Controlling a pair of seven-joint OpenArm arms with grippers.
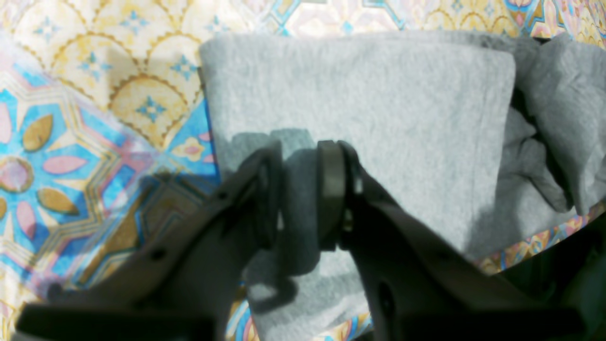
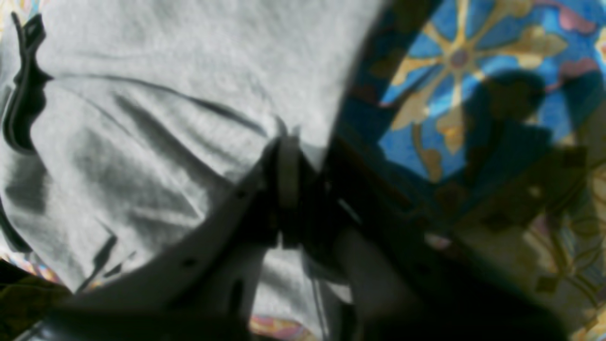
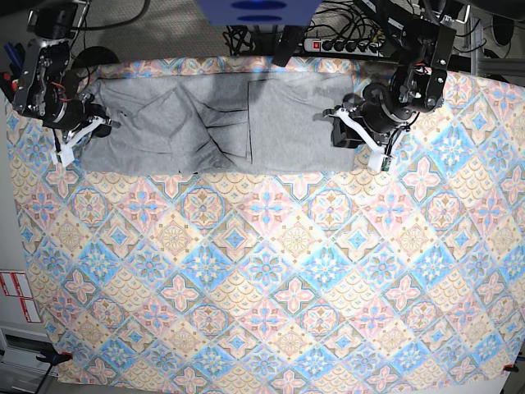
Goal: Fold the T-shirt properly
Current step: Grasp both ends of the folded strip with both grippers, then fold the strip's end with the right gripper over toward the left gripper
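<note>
The light grey T-shirt lies spread sideways along the far edge of the table, plain side up, with creases in its middle. My left gripper is at the shirt's right edge. In the left wrist view the gripper is partly open above the grey T-shirt. My right gripper is at the shirt's left edge. In the right wrist view that gripper is shut on the edge of the T-shirt, which is wrinkled. No lettering shows.
The colourful patterned tablecloth covers the whole table in front of the shirt. A power strip with cables and a blue object sit behind the far table edge. Arm bases stand at the far left and far right corners.
</note>
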